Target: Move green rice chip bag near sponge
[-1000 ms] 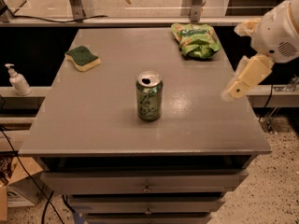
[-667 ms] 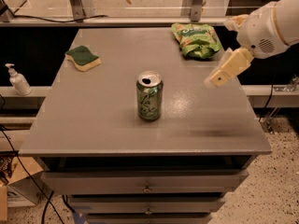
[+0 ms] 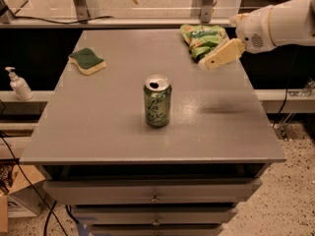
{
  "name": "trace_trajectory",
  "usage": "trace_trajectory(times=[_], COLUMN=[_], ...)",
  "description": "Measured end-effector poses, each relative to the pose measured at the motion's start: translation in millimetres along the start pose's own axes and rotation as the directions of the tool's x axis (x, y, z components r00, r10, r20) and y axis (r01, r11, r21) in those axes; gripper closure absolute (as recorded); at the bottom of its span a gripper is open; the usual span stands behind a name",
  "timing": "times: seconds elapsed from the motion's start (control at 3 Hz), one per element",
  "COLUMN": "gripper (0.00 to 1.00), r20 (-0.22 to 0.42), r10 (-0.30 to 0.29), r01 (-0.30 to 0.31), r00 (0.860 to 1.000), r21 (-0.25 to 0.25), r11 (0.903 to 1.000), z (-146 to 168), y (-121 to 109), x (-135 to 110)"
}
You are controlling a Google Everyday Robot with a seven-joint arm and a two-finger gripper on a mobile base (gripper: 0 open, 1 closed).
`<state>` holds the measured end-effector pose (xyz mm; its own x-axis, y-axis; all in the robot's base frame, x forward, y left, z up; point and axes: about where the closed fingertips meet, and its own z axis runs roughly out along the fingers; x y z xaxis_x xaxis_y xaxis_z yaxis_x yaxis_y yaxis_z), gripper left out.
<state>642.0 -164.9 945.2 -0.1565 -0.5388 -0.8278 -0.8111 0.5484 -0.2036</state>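
The green rice chip bag (image 3: 202, 39) lies wrinkled at the table's far right. The sponge (image 3: 87, 61), dark green on top with a pale yellow base, lies at the far left of the table. My gripper (image 3: 209, 63) reaches in from the right on a white arm. Its cream finger hangs above the table and overlaps the near right edge of the bag. It holds nothing that I can see.
A green drink can (image 3: 157, 101) with an opened top stands upright at the middle of the grey table (image 3: 98, 132). A white pump bottle (image 3: 18, 84) stands on a ledge to the left. Drawers sit below the table's front edge.
My gripper has moved left and towards the far side, from beyond the table's right edge to the near edge of the bag. The bag, sponge and can have not moved.
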Motion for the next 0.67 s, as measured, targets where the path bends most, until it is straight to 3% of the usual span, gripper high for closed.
trace_trajectory(times=[0.33, 0.67], gripper=[0.0, 0.0], r20=[0.054, 0.057], r10=[0.085, 0.088], r01=[-0.086, -0.09], r00=[0.995, 0.994], r21=[0.029, 0.029], r11=[0.9958, 0.9955], z=[17.0, 18.6], y=[-34.5, -36.8], x=[7.1, 8.4])
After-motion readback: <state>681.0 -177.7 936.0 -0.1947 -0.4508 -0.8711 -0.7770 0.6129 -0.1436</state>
